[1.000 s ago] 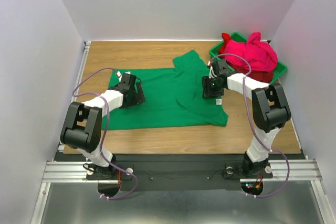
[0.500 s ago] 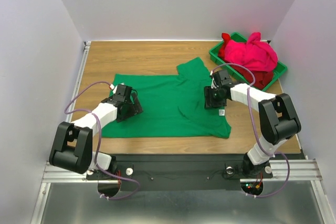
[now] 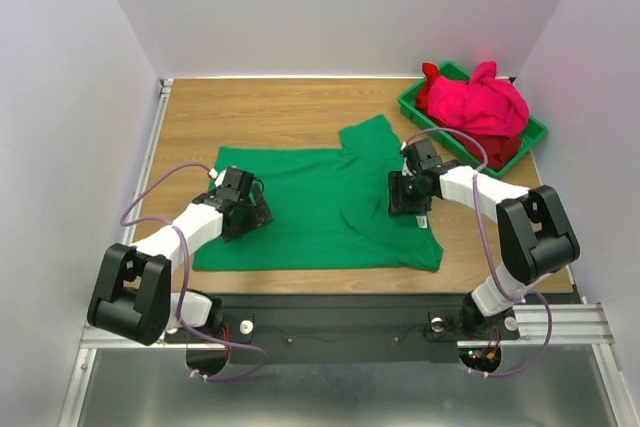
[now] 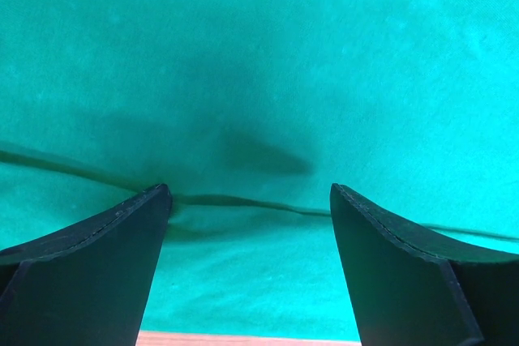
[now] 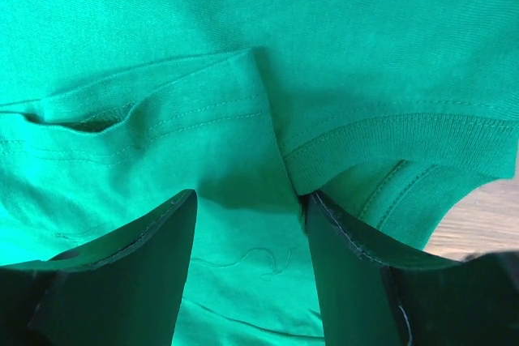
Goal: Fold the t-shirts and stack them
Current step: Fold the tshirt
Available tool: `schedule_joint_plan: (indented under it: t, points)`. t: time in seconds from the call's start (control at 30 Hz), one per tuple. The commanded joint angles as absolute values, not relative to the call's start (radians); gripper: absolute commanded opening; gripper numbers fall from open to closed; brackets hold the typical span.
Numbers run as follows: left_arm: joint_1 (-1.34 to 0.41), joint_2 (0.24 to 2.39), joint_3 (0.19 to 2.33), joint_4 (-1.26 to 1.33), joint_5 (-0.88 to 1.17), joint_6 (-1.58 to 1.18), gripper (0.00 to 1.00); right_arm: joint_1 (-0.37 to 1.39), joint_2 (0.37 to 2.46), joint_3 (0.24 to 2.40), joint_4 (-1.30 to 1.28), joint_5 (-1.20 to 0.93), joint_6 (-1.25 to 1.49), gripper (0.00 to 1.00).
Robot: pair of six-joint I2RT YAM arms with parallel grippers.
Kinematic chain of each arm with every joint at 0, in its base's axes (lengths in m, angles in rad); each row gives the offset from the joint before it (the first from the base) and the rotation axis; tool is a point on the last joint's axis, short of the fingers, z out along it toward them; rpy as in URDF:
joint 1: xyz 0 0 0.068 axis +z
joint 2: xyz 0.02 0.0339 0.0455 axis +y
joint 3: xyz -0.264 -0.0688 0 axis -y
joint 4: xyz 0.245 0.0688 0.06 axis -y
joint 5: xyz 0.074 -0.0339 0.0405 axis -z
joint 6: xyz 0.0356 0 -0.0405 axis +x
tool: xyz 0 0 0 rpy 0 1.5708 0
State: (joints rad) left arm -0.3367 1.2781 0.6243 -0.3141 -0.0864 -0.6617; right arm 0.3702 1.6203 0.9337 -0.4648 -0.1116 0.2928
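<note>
The green t-shirt lies spread out flat in the middle of the wooden table. Both grippers are down on it.

The left gripper is on the left part of the shirt, close to the near edge. Its two black fingers are wide apart. A long thin wrinkle in the cloth runs across the gap between them. It holds nothing.

The right gripper is on the right part of the shirt, by the neck. Its fingers are apart too, but not as wide. The ribbed collar sits just to the right of the gap. I cannot tell if the tips are pressing on the cloth.

Far off on the right, the pink t-shirt is heaped in a green bin. The red t-shirt peeks out under it.
</note>
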Motion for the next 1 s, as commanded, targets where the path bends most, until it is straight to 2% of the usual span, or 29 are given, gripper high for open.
schedule_joint_plan:
  t: [0.0,0.17,0.33,0.47,0.67,0.83,0.97]
  points:
    - [-0.348,1.240,0.675,-0.414,-0.101,-0.681,0.92,0.388,1.614,0.897,-0.564,-0.136,0.336,0.62]
    - [-0.348,1.224,0.835,-0.452,-0.092,-0.635,0.92,0.388,1.568,1.011,-0.629,-0.178,0.318,0.63]
    - [-0.338,1.333,1.037,-0.486,-0.124,-0.531,0.95,0.390,1.560,1.296,-0.736,-0.118,0.319,0.64]
    - [-0.290,1.416,1.196,-0.482,-0.140,-0.471,0.95,0.385,1.629,1.503,-0.761,-0.060,0.282,0.66]
    - [-0.178,1.531,1.294,-0.420,-0.132,-0.394,0.96,0.370,1.873,1.811,-0.759,0.050,0.219,0.66]
    - [-0.146,1.624,1.382,-0.391,-0.121,-0.338,0.95,0.362,2.104,2.052,-0.758,0.107,0.192,0.66]
    - [-0.126,1.677,1.428,-0.391,-0.110,-0.325,0.97,0.353,2.206,2.195,-0.755,0.150,0.187,0.65]
